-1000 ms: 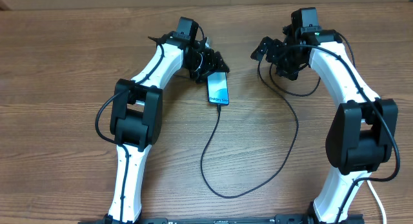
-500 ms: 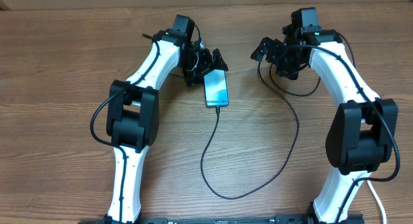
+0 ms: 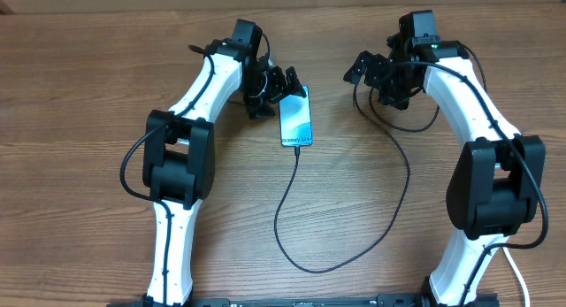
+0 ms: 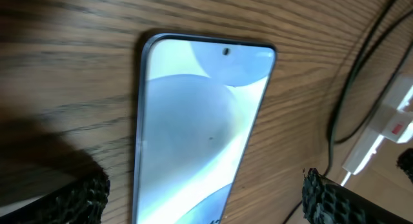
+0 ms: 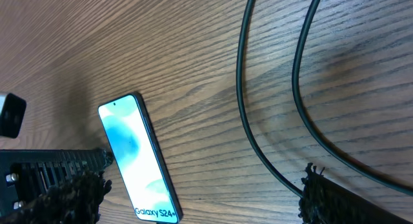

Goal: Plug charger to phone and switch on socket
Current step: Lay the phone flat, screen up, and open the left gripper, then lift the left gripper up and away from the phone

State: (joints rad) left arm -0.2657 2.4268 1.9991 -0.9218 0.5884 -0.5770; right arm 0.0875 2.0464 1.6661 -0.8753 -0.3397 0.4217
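Your left gripper point(image 3: 278, 86) is wide open just beside the slim blue-screened smartphone point(image 3: 297, 121), which lies flat on the wooden table point(image 3: 88, 77). The thin black charger cable point(image 5: 237, 82) meets the phone's near end. Your right gripper point(image 3: 371, 75) is open too, holding nothing.

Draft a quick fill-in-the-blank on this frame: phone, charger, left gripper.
1. The phone lies flat on the table with its screen facing ____.
2. The left gripper is ____ and holds nothing.
3. The charger has a thin cable coloured ____.
Missing words: up; open; black.
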